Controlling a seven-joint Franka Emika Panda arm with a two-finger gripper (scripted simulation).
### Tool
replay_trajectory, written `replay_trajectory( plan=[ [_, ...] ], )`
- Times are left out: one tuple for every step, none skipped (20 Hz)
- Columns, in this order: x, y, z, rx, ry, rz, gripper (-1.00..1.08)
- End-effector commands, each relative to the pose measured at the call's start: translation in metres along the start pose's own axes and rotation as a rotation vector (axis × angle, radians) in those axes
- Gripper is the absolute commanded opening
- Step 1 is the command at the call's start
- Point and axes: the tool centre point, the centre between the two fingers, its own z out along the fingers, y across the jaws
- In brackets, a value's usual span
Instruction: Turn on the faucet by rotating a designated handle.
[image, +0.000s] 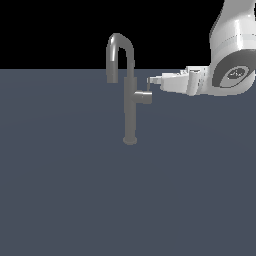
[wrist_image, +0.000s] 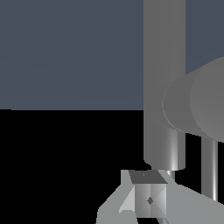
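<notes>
A: What is taking up most of the scene?

B: A flat slate-blue floor (image: 65, 190) is spreading across the exterior view, and the white robot arm (image: 230, 55) is reaching in from the exterior view's right.

A: And the faucet?

B: The faucet (image: 130, 107) is standing upright near the middle, its round base sitting on the floor and its curved spout (image: 119, 50) bending over toward the exterior view's left.

A: Where is the handle?

B: The handle (image: 145, 96) is sticking out of the column toward the exterior view's right, with its thin pin (image: 148, 86) pointing up.

A: What is the gripper doing?

B: The gripper (image: 151, 80) is lying level, its tip touching or nearly touching the top of the pin. Whether the fingers (wrist_image: 148, 197) are spread or pinching the pin cannot be told.
</notes>
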Motion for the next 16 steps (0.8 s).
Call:
replay_trajectory(
  plan=[
    [0.002, -0.001, 0.0, 0.007, -0.006, 0.006, -1.0],
    [0.002, 0.0, 0.001, 0.007, -0.006, 0.006, -1.0],
    [0.002, 0.0, 0.001, 0.007, -0.006, 0.006, -1.0],
    [0.002, 0.0, 0.001, 0.007, -0.006, 0.006, -1.0],
    [0.002, 0.0, 0.001, 0.007, -0.006, 0.006, -1.0],
    [0.002, 0.0, 0.0, 0.007, -0.006, 0.006, -1.0],
    [0.001, 0.002, 0.0, 0.007, -0.006, 0.006, -1.0],
    [0.0, 0.005, 0.0, 0.007, -0.006, 0.006, -1.0],
    [-0.002, 0.007, 0.0, 0.007, -0.006, 0.006, -1.0],
    [-0.003, 0.01, 0.001, 0.007, -0.006, 0.006, -1.0],
    [-0.004, 0.013, 0.001, 0.007, -0.006, 0.006, -1.0],
    [-0.005, 0.015, 0.001, 0.007, -0.006, 0.006, -1.0],
    [-0.006, 0.018, 0.001, 0.007, -0.006, 0.006, -1.0],
    [-0.007, 0.021, 0.001, 0.007, -0.006, 0.006, -1.0],
    [-0.009, 0.023, 0.001, 0.007, -0.007, 0.006, -1.0],
    [-0.01, 0.026, 0.001, 0.007, -0.007, 0.006, -1.0]
  ],
)
